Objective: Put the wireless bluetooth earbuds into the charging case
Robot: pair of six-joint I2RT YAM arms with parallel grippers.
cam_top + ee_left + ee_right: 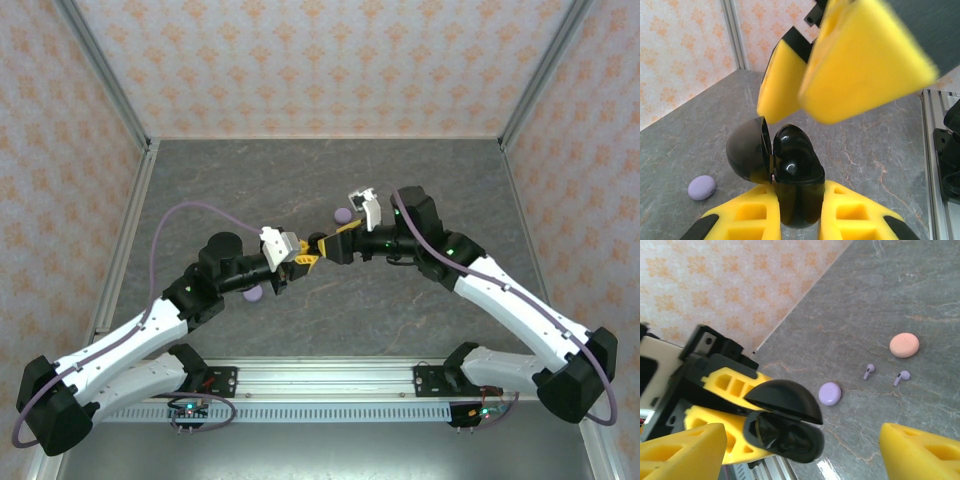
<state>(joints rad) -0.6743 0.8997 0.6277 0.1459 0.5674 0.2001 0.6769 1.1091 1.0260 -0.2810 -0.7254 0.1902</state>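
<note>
Between the yellow fingers [747,220] of the left pincer [796,216], a glossy black charging case [797,170] is clamped by its lower body and held above the grey surface [880,165]. Its hinged lid [746,150] is swung open toward that pincer's left side. Directly ahead of the left pincer, the right pincer [801,452] faces the open mouth of the case with its two fingers spread wide and nothing gripped between them. In the top external view the two pincers meet almost tip to tip, with the case a dark spot between them. The case interior is dark and reflective, so whether a bud sits inside cannot be told. Beyond the right pincer, in its wrist view, two lavender earbuds [868,371] lie loose on the surface, near each other. A peach disc [904,345] rests just past them, and a lavender disc [830,393] lies between the buds and the held case, apart from both. Off the left pincer's left side, in its own wrist view, another lavender disc [701,187] lies flat on the surface; whether it is the same disc cannot be told.
</note>
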